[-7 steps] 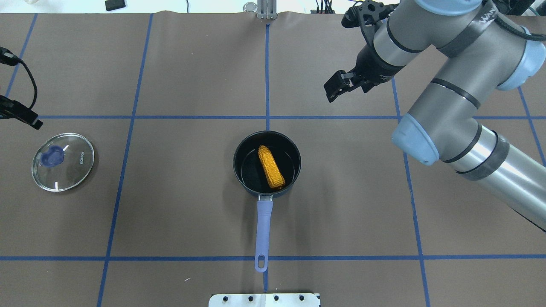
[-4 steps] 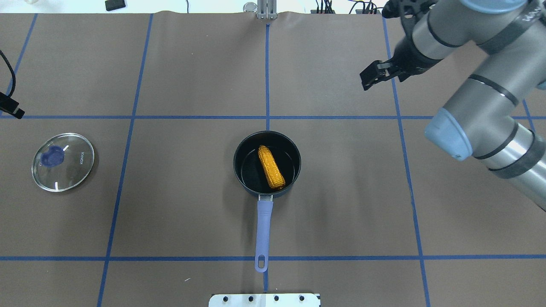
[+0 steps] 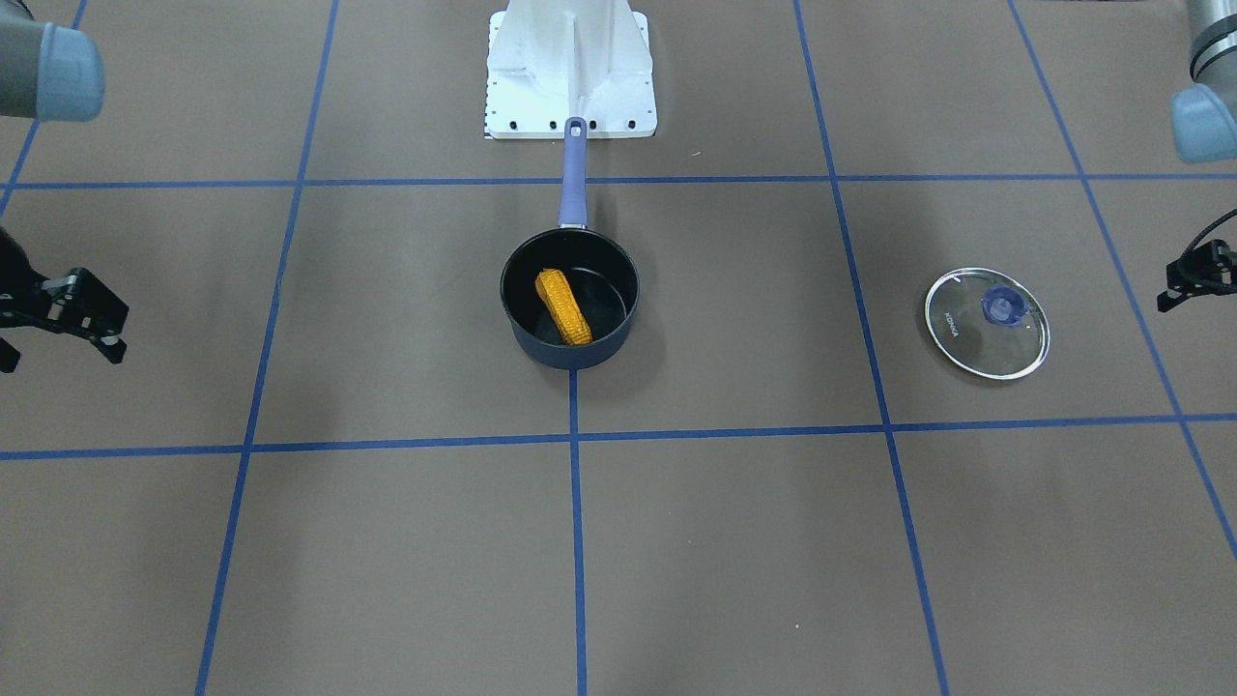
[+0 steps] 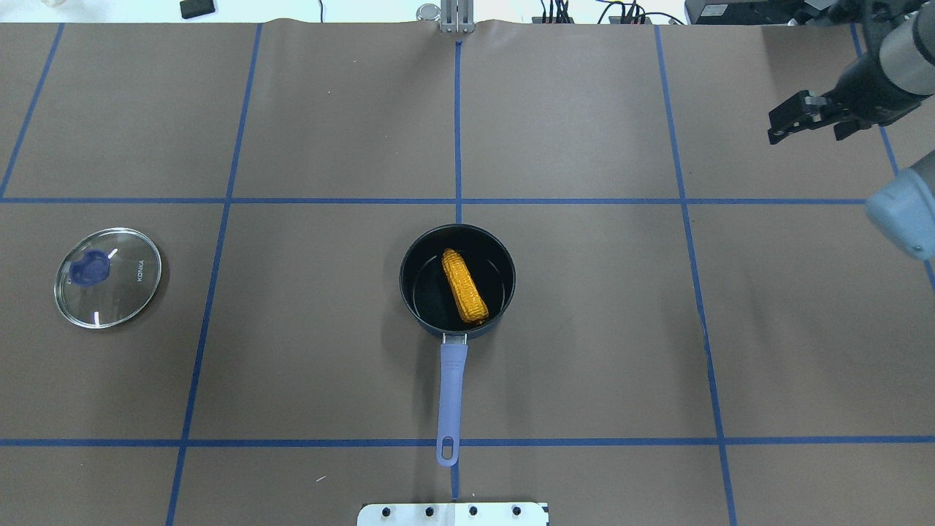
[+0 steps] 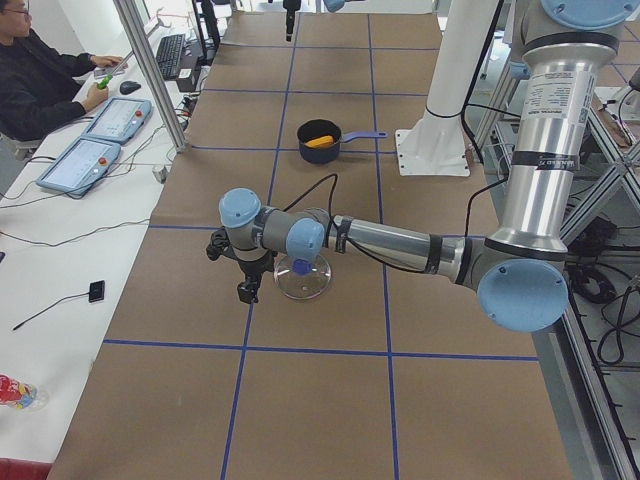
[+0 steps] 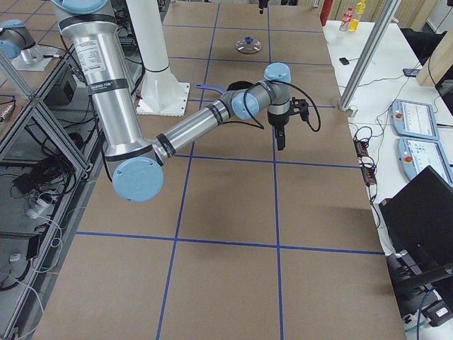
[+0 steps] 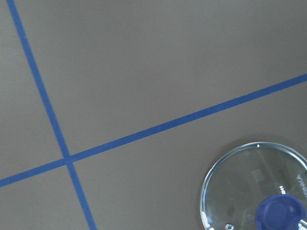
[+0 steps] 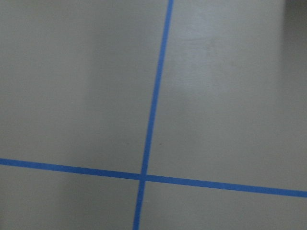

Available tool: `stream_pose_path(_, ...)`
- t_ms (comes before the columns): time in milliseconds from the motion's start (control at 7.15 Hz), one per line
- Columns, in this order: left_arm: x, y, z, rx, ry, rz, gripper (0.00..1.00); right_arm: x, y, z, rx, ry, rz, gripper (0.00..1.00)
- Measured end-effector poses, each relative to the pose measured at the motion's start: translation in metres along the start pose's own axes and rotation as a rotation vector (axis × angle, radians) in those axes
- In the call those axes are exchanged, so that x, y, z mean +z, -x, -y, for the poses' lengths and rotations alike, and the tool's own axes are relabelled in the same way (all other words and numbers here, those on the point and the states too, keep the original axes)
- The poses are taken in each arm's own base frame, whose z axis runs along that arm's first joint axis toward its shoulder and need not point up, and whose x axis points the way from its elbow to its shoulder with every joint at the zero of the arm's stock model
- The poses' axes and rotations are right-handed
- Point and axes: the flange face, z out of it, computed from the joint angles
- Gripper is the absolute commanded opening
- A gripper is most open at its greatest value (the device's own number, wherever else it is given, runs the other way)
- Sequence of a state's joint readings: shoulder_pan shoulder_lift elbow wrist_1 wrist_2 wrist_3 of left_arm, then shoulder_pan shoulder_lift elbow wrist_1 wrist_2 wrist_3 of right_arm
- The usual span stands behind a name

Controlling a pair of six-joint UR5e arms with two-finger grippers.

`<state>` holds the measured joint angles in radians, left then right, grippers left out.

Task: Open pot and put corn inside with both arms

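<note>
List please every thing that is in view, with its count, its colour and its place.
pot: one, dark navy with periwinkle handle, table centre, uncovered.
corn: one, orange-yellow, lying inside the pot.
glass lid: one, clear with blue knob, flat on the table, robot's left side.
table: one, brown with blue tape lines.
person: one, dark clothing, at a side desk.
left gripper: one, black, near the lid.
right gripper: one, black, open, empty, far right.
</note>
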<state>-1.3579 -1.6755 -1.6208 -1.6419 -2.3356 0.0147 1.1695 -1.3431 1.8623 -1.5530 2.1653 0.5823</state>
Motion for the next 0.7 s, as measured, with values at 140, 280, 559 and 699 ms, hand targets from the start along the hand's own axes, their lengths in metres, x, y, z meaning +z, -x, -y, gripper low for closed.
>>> stream_pose_path(140, -0.002, 0.005, -0.003, -0.01, -0.002, 0.002, 0.99, -0.004, -0.049, -0.007, -0.017, 0.02, -0.005, 1.0)
stream_pose_path(280, -0.003, 0.009, -0.005, -0.017, -0.004, 0.003, 0.99, -0.006, -0.096, -0.018, -0.033, 0.036, -0.012, 1.0)
stream_pose_path(559, -0.002, 0.02, -0.017, -0.034, 0.0, 0.006, 0.99, -0.001, -0.18, -0.052, 0.044, 0.085, -0.006, 1.0)
stream_pose_path(699, 0.0, 0.023, -0.022, -0.045, 0.005, 0.006, 0.99, 0.003, -0.205, -0.07, 0.086, 0.104, 0.004, 1.0)
